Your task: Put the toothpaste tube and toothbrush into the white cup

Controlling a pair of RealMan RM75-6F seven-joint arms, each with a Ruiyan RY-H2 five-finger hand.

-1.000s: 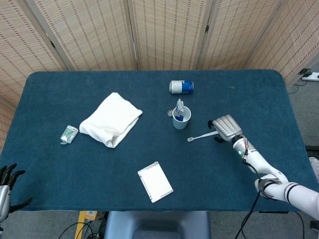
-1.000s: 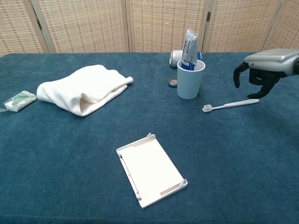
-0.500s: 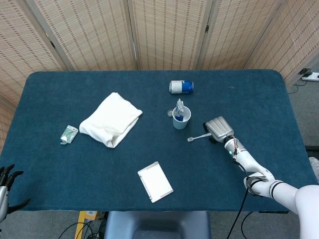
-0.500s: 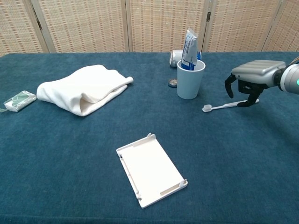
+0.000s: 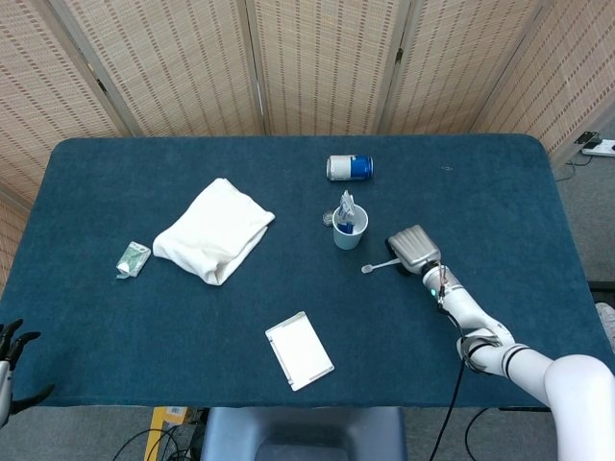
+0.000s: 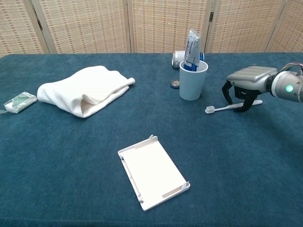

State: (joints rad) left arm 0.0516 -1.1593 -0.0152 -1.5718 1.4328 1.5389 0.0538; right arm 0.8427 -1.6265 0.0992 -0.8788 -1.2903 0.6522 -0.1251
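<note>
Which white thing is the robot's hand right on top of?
The toothbrush, lying flat beside the white cup. The right hand is down at the table with its fingers astride its handle; the white towel and white tray sit far away.

**Setting: staged indoor test area**

The work surface is a rectangular table covered in dark blue carpet-like cloth (image 5: 144,327). Folding screens of woven beige rattan panels in pale frames (image 5: 317,62) enclose it at the rear. Grey floor (image 5: 586,206) with a white power strip (image 5: 600,147) shows at right. These features indicate a laboratory-type recording station, not a home.
</note>
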